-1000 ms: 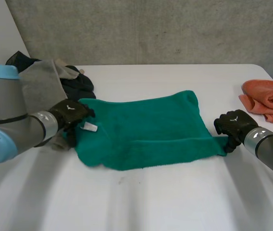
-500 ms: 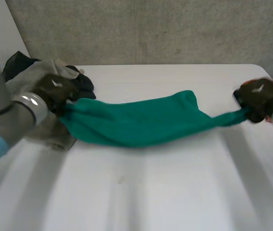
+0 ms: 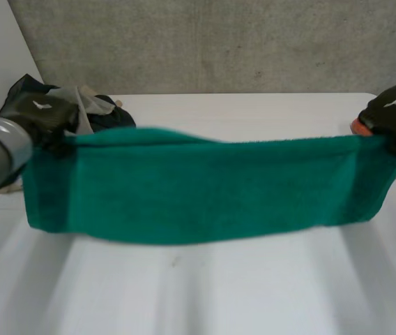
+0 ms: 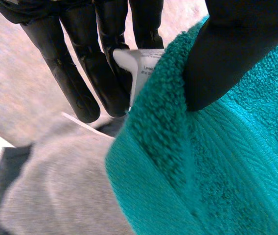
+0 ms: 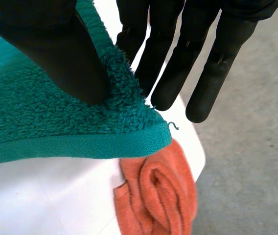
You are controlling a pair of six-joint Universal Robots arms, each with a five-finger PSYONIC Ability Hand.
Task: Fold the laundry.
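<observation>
Green towel (image 3: 198, 185) hangs stretched across the frame's middle over the tabletop (image 3: 219, 293), long axis side to side, your left hand (image 3: 37, 115) and right hand (image 3: 393, 112) each pinching a top corner.

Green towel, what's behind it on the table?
Behind the green towel, stretched between the left hand and right hand, a clothes pile and an orange cloth peek out at its ends. The table directly behind it is bare.

The terry towel (image 3: 198, 185) was plain teal-green, its label (image 4: 141, 73) white; the crumpled towel (image 5: 158, 196) at three o'clock was orange.
</observation>
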